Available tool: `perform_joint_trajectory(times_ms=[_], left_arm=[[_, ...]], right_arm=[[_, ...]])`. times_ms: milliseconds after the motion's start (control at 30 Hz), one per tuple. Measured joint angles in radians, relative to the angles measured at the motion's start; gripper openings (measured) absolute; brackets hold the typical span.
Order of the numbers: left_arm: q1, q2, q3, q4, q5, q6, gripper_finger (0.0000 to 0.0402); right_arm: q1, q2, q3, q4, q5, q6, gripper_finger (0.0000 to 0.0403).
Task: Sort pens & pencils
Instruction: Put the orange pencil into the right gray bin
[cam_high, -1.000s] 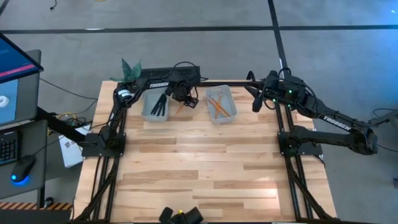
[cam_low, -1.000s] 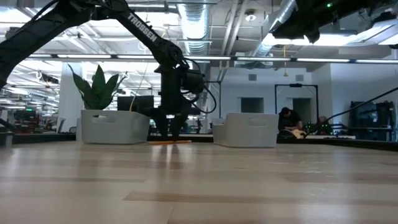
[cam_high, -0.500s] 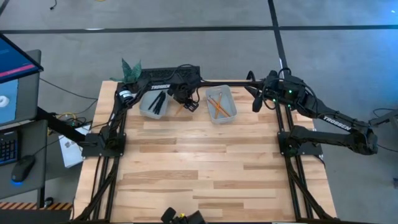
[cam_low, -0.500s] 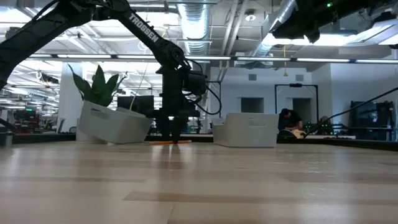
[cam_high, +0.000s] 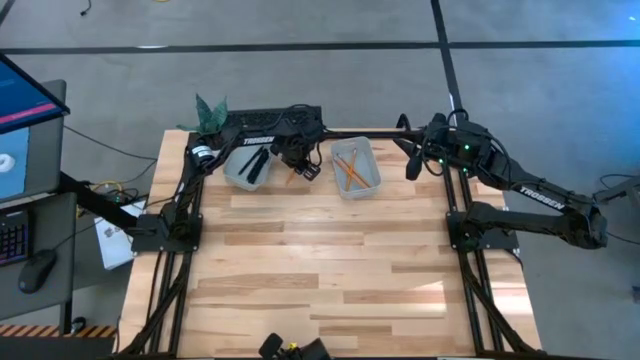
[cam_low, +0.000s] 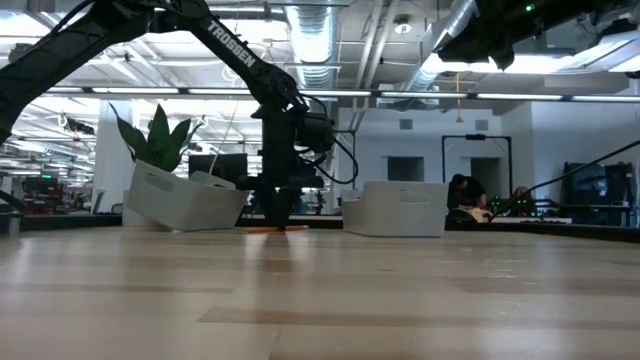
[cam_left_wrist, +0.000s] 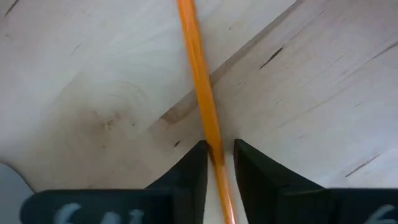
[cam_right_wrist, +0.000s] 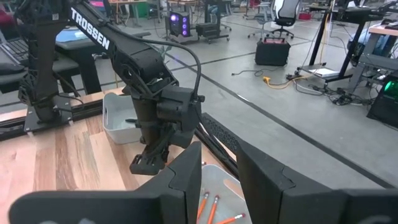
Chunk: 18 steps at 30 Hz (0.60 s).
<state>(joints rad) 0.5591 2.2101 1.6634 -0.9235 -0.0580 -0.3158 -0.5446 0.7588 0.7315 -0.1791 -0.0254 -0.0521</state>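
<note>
While your left tool (cam_left_wrist: 216, 155) closes around one stray pencil (cam_left_wrist: 200, 87) between both bins, everything else visible already looks sorted.

High view: overhead, straight down, whole table (cam_high: 330, 260) and both arms. Low view: tabletop height, level across the boards toward the far bins (cam_low: 395, 208) and room. Left wrist view: pressed close to the wood, a pencil (cam_left_wrist: 200, 93) between its fingers. Right wrist view: raised, angled down across the back edge — shares the bins and left arm (cam_right_wrist: 149, 81) with high and low views.
</note>
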Motion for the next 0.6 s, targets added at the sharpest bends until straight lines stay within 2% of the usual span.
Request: perform_joint_trajectory(times_ms=[333,600], left_arm=[[0.001,0.000,0.000,-0.002,-0.003,-0.031,0.0018],[0.001,0.000,0.003,-0.010,0.002,-0.049,0.0022]], right_arm=[[0.000,0.000,0.000,0.000,0.000,0.000,0.0122],[0.000,0.000,0.000,0.000,0.000,0.000,0.0122]])
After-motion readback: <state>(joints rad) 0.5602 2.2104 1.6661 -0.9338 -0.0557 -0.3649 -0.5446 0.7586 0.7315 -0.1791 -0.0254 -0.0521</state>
